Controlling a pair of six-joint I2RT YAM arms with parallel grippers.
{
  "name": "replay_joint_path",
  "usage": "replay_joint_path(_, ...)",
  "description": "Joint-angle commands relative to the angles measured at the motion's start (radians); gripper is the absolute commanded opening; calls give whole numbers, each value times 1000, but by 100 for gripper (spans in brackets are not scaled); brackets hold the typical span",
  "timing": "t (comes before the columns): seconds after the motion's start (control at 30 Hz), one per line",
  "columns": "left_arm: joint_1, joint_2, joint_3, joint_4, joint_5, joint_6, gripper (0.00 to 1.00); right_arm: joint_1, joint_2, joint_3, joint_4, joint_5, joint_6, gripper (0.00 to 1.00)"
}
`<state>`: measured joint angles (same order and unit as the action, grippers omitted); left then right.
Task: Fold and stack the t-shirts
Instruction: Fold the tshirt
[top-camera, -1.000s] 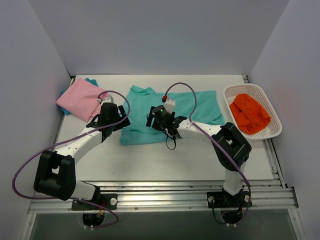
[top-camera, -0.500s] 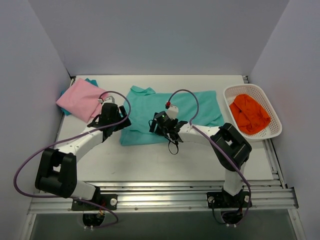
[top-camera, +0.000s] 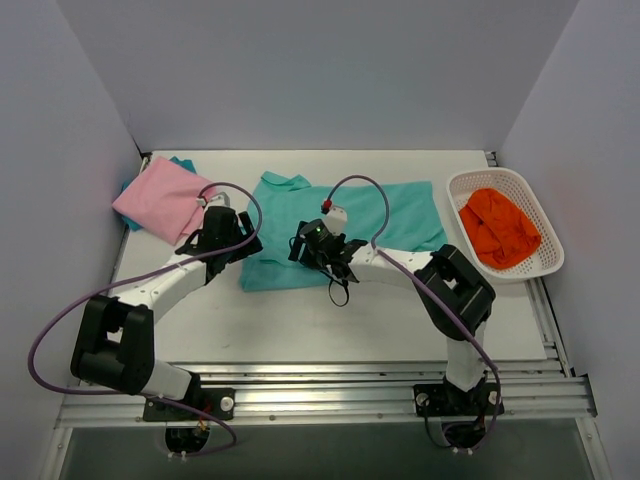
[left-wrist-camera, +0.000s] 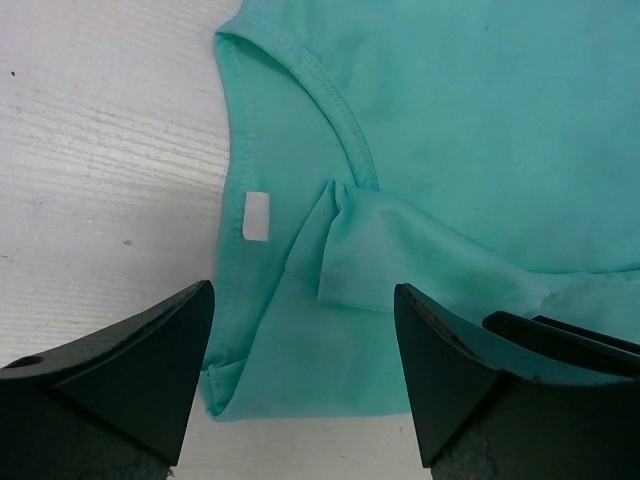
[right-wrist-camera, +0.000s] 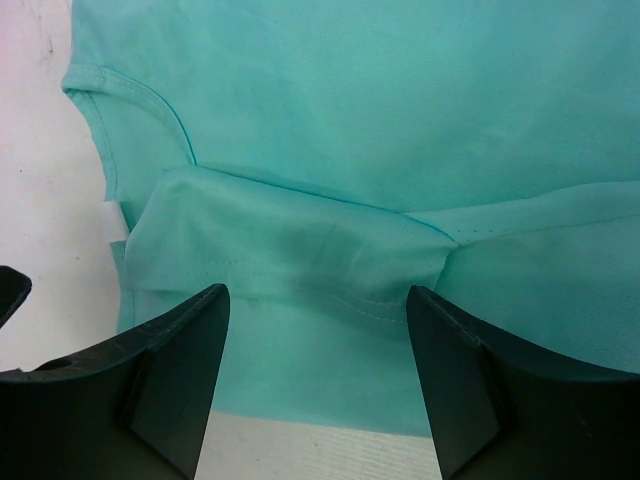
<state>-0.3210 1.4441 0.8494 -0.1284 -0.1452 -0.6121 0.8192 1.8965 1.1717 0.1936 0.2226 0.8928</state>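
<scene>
Currently you hold left claw (left-wrist-camera: 305, 325) wide open and right claw (right-wrist-camera: 317, 325) partly open, empty, just above the mint-teal t-shirt (top-camera: 400, 215) at its rumpled corner, likely positioned to pinch it for folding.

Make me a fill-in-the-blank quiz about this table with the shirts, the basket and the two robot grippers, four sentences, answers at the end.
1. The crumpled garment in the white basket is ____ in colour.
2. The pink t-shirt lies at the far ____ corner of the table.
3. Over the teal t-shirt, the left gripper and the right gripper both have their jaws ____.
4. The teal t-shirt lies between the pink t-shirt and the ____.

Missing words: orange; left; open; basket.
</scene>
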Motion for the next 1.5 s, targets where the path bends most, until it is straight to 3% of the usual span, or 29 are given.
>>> replay_joint_path(0.0, 3, 7, 0, 41, -1, 18, 81, 12, 19, 42, 1, 3, 8, 67)
replay_joint_path(0.3, 3, 15, -3, 49, -1, 17, 81, 20, 30, 23, 7, -8, 11, 66)
replay_joint_path(0.73, 3, 25, -1, 55, 1, 17, 81, 21, -74, -78, 7, 21, 15, 66)
replay_joint_path(1.27, 3, 25, -4, 50, -4, 18, 81, 21, 53, -11, 44, -34, 17, 63)
replay_joint_path(1.4, 3, 33, -1, 53, -4, 20, 81, 23, 53, -10, 47, -34, 12, 53)
replay_joint_path(1.47, 3, 38, 0, 55, -4, 20, 80, 21, 49, -10, 46, -32, 6, 35)
